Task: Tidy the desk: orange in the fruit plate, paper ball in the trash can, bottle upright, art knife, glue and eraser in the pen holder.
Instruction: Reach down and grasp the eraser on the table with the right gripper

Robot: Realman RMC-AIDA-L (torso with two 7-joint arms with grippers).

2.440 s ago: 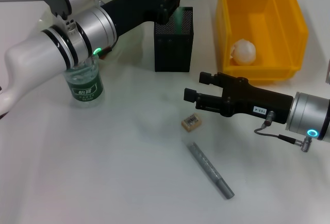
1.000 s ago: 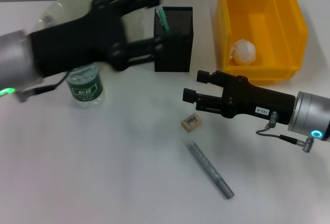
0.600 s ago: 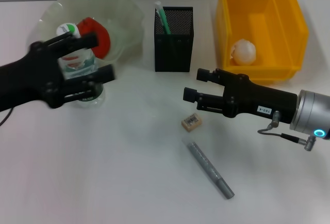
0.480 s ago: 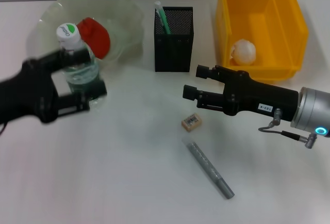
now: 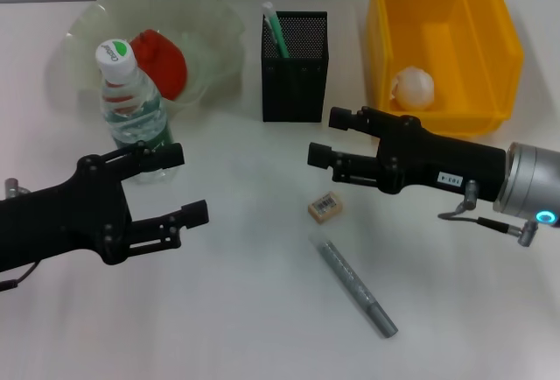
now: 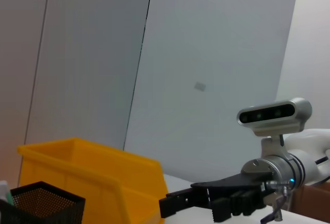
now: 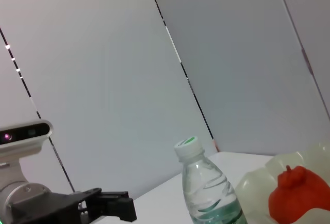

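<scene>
bottle (image 5: 131,109) upright, green label; eraser (image 5: 324,207) shows barcode.

The eraser (image 5: 325,207) and the glue (image 5: 356,287) lie out in the open middle of the surface (image 5: 262,327), with bare room on the near side of both. The right gripper (image 5: 325,142), jaws apart, hangs just beyond the eraser, between it and the pen holder (image 5: 295,78). The left gripper (image 5: 185,187), also spread wide, fills the space in front of the upright bottle (image 5: 129,109). The trash can (image 5: 490,65) walls off the far right, the fruit plate (image 5: 214,38) the far left.
</scene>
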